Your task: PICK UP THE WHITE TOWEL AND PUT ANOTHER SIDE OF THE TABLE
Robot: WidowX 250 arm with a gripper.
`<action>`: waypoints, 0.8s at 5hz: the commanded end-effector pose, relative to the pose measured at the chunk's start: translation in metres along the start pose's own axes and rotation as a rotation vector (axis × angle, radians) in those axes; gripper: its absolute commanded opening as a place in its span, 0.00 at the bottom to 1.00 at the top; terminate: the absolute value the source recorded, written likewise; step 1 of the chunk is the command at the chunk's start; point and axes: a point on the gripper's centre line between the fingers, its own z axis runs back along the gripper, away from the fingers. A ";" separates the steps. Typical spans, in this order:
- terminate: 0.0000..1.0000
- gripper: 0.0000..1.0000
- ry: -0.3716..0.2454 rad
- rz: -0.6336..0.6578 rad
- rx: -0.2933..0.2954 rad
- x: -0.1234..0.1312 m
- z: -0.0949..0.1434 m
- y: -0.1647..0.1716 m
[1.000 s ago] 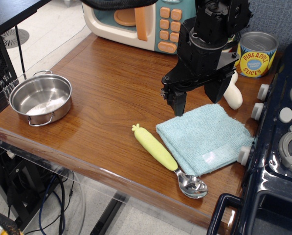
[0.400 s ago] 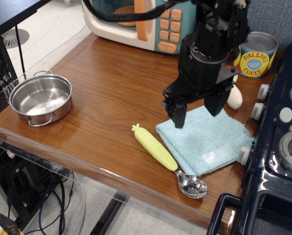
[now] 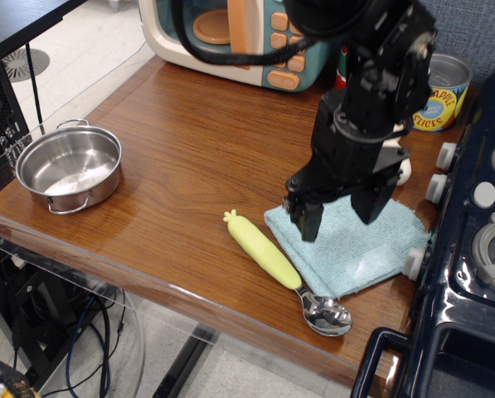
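Note:
The white towel (image 3: pixel 346 253) is a folded light blue terry cloth lying on the brown wood-grain table (image 3: pixel 189 157), at the right near the toy stove. My black gripper (image 3: pixel 340 213) hangs directly over the towel with its two fingers spread apart, one near the towel's left edge and one over its middle. The fingertips are low, at or just above the cloth; I cannot tell whether they touch it. The gripper holds nothing. The arm hides the towel's far part.
A yellow-handled spoon (image 3: pixel 282 271) lies just left of the towel. A steel pot (image 3: pixel 68 167) sits at the left edge. A toy microwave (image 3: pixel 235 33) and a pineapple can (image 3: pixel 440 91) stand at the back. The dark blue toy stove (image 3: pixel 471 249) borders the right.
The gripper has moved almost straight down over the towel. Its fingers stay spread. The towel has not moved.

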 end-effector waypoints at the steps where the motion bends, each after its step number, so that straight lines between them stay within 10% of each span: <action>1: 0.00 1.00 -0.019 -0.017 0.024 -0.002 -0.014 -0.004; 4: 0.00 1.00 -0.043 0.120 0.010 0.052 -0.010 0.011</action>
